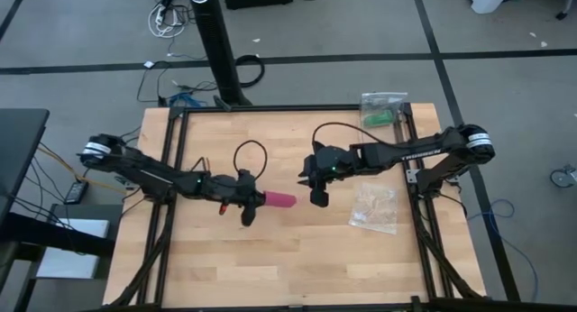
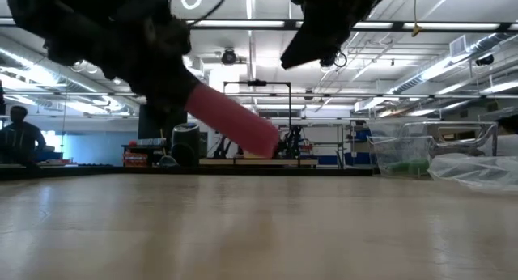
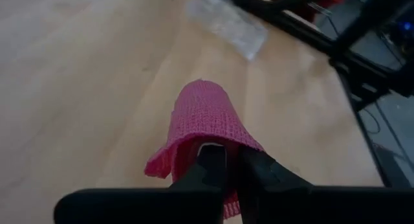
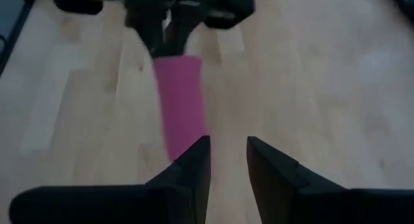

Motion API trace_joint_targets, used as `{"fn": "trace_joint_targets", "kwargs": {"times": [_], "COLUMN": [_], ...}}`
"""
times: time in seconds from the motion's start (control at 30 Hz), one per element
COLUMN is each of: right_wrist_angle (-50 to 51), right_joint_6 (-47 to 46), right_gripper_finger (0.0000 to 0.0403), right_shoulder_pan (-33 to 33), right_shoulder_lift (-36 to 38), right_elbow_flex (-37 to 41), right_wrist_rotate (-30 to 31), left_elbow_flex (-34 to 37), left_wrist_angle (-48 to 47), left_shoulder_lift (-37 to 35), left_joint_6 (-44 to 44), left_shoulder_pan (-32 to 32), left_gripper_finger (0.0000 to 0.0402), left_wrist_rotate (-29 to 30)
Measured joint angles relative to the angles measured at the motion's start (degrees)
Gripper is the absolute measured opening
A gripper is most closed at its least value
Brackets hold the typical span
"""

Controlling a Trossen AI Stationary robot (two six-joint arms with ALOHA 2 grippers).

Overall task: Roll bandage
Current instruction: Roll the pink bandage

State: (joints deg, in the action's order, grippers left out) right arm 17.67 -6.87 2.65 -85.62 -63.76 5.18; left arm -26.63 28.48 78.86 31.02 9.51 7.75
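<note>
The magenta-pink bandage point(image 1: 282, 200) is a rolled tube near the table's middle. It sticks out from my left gripper point(image 1: 256, 202), which is shut on it. In the low view the bandage point(image 2: 236, 121) slants down toward its free end, clear of the tabletop. My right gripper point(image 4: 226, 156) stands open just beyond that free end, on the side of the table's right edge, its fingers pointing at the roll with nothing between them. In the high view a small gap shows between the right gripper point(image 1: 316, 196) and the roll. My left gripper has its two fingers point(image 3: 210, 167) inside the near end of the bandage roll point(image 3: 194, 143), and the knit fabric is wound over and around them. A bit of pink shows between the fingers. They come nearly level from the table's left and lie along the roll, which is lifted clear with its free end lower.
A clear crinkly plastic bag point(image 1: 374, 206) lies on the table right of the right gripper. A second clear bag with a green roll point(image 1: 381, 110) sits at the far right corner. Black frame rails point(image 1: 416, 181) run along the table's sides. Bare wood lies toward the near edge.
</note>
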Motion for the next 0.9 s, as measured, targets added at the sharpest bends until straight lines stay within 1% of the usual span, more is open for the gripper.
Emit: {"fn": "trace_joint_targets", "kwargs": {"times": [0.07,0.13,0.2,0.33,0.47,0.6,0.8,0.9], "right_wrist_angle": [0.3,-1.0,-1.1,-1.7,-1.6,-1.6,-0.6,-0.3], "right_joint_6": [-0.9,-1.1,-1.1,-1.3,-1.5,-1.2,-1.0,-0.8], "right_gripper_finger": [0.0098,0.0098,0.0099,0.0098,0.01,0.01,0.01,0.01], "right_shoulder_pan": [0.0,-0.1,-0.1,0.0,-0.1,-0.2,-0.2,-0.2], "right_shoulder_lift": [-0.1,-0.5,-0.5,-0.5,-0.6,-0.6,-0.6,-0.6], "right_elbow_flex": [1.1,1.8,2.5,3.2,3.2,3.2,3.2,3.2], "right_wrist_rotate": [-0.5,-0.4,-0.5,-0.7,-0.7,-0.8,-0.8,-0.8], "left_elbow_flex": [0.3,0.1,-0.2,-0.5,-0.6,-0.5,-0.7,-0.8], "left_wrist_angle": [3.1,3.5,3.7,2.7,2.2,-1.3,-7.1,-7.7], "left_shoulder_lift": [3.3,6.6,9.5,12.7,12.9,12.7,11.9,11.8], "left_joint_6": [1.2,0.7,-0.7,-2.2,-4.4,-7.2,-14.4,-17.5], "left_shoulder_pan": [-0.9,-1.7,-2.3,-3.2,-3.1,-3.2,-3.1,-3.1], "left_gripper_finger": [0.0021,0.003,0.0045,0.0082,0.0119,0.0146,0.0152,0.0152], "left_wrist_rotate": [-0.1,-0.2,-0.1,1.3,1.5,2.9,4.6,4.5]}}
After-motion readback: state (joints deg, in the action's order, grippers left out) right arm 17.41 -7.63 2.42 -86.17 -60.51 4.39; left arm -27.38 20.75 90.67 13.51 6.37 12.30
